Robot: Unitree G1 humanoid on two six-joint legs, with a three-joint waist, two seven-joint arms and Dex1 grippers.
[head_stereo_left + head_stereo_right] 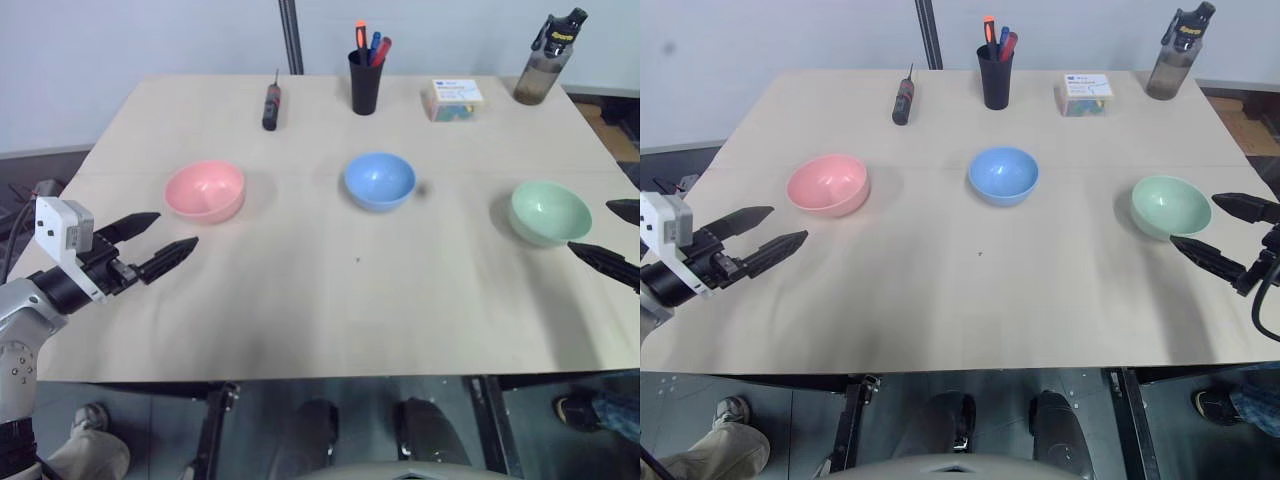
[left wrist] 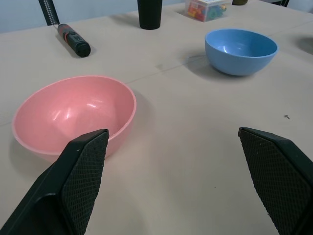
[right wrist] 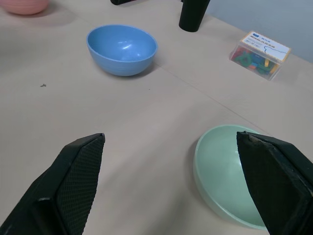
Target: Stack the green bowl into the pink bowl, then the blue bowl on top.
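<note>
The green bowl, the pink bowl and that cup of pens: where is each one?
green bowl point(image 1: 1170, 205), right eye view, inside of the bowl.
pink bowl point(image 1: 205, 190), left eye view, inside of the bowl.
cup of pens point(image 1: 365, 83), left eye view, the black cup's side.

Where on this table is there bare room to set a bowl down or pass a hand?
The near half of the table, in front of the pink bowl, blue bowl and green bowl, is bare. Gaps between the bowls are wide. The far edge is crowded: screwdriver, pen cup, small box, bottle.
</note>
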